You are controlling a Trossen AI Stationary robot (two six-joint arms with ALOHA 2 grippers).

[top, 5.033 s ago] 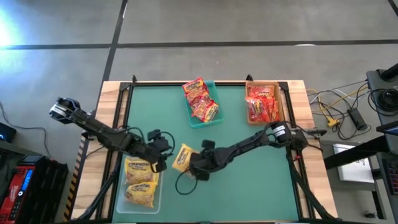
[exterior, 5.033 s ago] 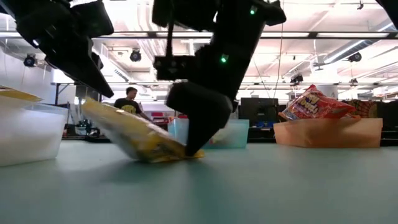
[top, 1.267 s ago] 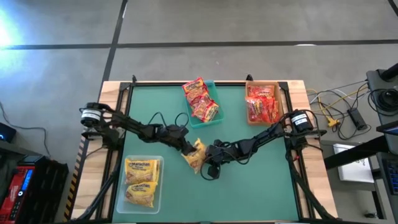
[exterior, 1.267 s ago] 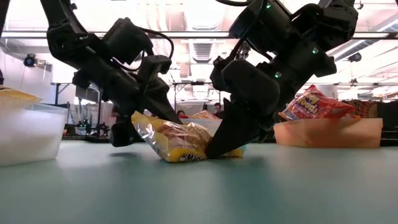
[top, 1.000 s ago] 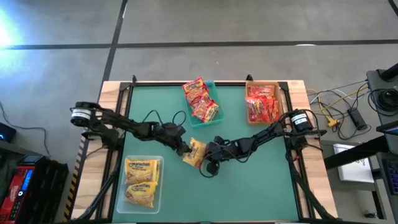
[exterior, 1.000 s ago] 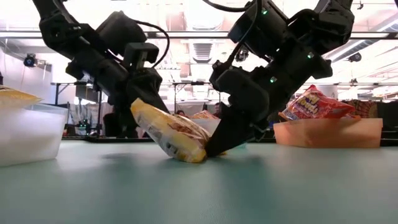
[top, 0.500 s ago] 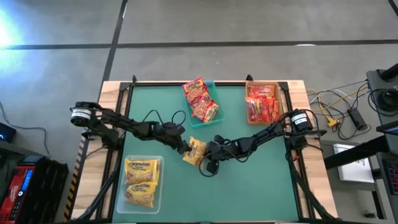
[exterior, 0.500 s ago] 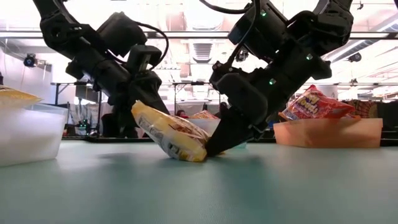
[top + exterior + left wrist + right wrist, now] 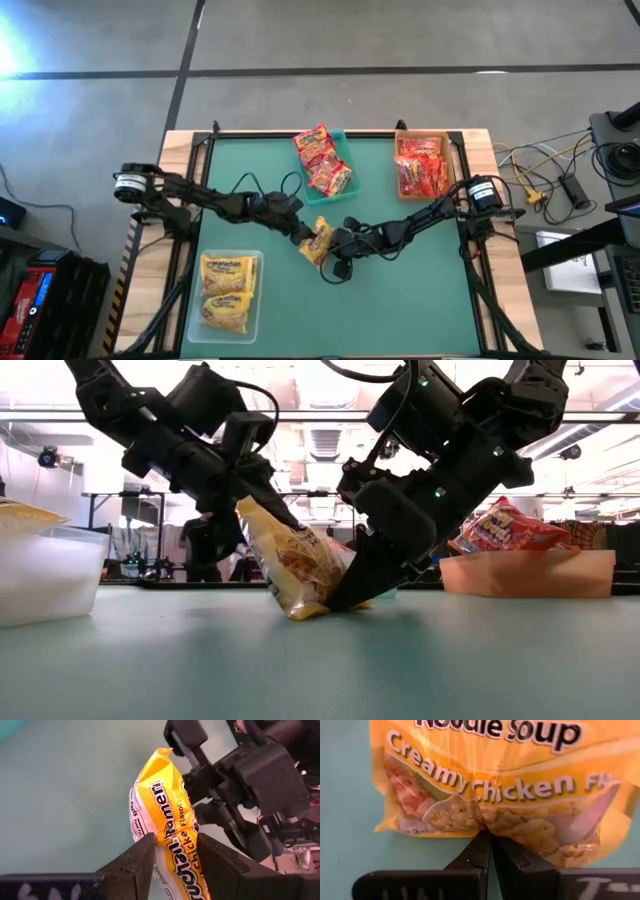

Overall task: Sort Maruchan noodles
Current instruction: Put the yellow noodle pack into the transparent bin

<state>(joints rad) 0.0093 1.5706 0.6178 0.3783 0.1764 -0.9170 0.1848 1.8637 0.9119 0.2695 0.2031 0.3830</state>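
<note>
Left gripper (image 9: 172, 852) part open around crinkly yellow plastic ramen packet (image 9: 318, 240), tilted up mid-table; right gripper (image 9: 490, 851) fingers fully closed, tips pressed against packet's lower edge.

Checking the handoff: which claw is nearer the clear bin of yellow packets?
Left. The left claw, part open, straddles the yellow packet nearer the clear bin; the right claw, shut against that packet, sits farther away.
</note>
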